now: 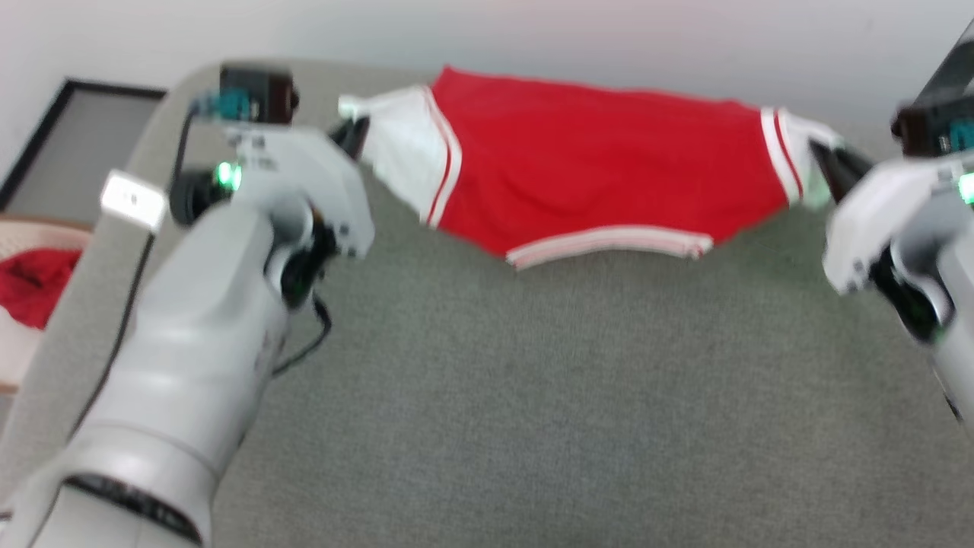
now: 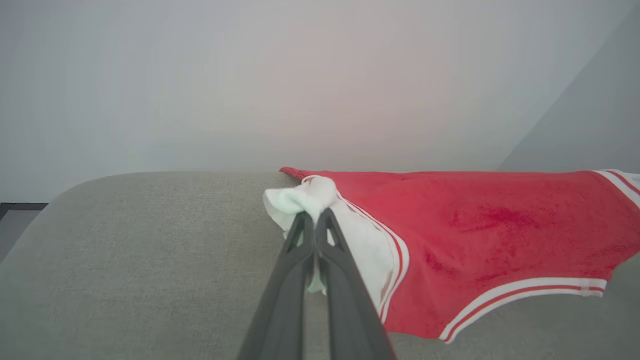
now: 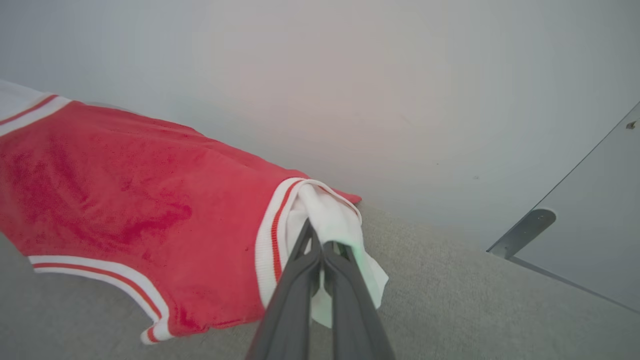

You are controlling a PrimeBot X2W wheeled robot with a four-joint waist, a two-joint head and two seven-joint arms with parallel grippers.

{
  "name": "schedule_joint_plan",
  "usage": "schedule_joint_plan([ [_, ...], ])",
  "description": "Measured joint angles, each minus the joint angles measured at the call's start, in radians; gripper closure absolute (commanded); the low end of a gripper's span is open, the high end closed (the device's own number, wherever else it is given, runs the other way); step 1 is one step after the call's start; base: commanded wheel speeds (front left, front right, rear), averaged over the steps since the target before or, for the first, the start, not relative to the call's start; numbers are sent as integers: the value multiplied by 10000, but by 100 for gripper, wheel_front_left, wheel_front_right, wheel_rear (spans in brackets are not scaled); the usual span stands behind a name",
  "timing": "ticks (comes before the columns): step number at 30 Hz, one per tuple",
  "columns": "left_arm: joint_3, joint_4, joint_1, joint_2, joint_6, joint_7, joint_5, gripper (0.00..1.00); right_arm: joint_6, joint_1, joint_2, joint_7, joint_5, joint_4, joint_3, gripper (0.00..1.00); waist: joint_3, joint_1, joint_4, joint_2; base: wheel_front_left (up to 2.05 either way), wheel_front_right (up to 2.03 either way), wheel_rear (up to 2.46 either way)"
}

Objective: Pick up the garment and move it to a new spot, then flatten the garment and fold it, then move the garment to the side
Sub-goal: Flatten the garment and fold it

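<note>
The garment (image 1: 601, 175) is spread wide between the two grippers, at 12 o'clock of the grey table top (image 1: 487, 396) and close to the pale wall (image 1: 609, 38). Its red middle part faces the head camera, and the red-and-white striped hem hangs down in the middle toward 6 o'clock. Whether this hem touches the table top, I cannot tell.

The left gripper (image 1: 354, 133) is at the 9 o'clock end of the garment. Its two dark fingers are pressed together on the white panel. In the left wrist view the white cloth makes a small bunch over the fingertips.

The right gripper (image 1: 825, 164) is at the 3 o'clock end. Its fingers are also pressed together, pinching the white corner just beyond the striped trim, and a flap of white cloth hangs beside them in the right wrist view.

At 9 o'clock of the head view, beside the table, a cream basket (image 1: 19, 346) holds a plain red cloth bundle (image 1: 30, 285).
</note>
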Motion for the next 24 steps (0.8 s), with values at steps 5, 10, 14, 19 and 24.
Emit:
schedule_joint_plan([
  [5,-174,-671,1198,430,0,2,-194,100,0,1808,-924,790,594,-1875,-178,100,-786,0,27,0,0,0,0],
  [10,-209,-1634,2486,1055,303,52,-272,100,0,3727,-1473,1588,456,-3822,-888,100,-1404,0,30,0,0,0,0],
  [14,-192,-2959,3766,1542,894,236,-430,100,0,5338,-1567,2219,35,-5219,-1964,100,-1736,0,-2,0,0,0,0],
  [19,-163,-5256,5599,2265,2034,487,-552,100,0,7388,-1294,3104,-642,-6901,-3306,100,-1939,0,-45,0,0,0,0],
  [24,-128,-7712,7319,2974,3352,746,-688,100,0,9181,-846,4065,-1078,-8604,-4247,100,-1904,0,-73,0,0,0,0],
])
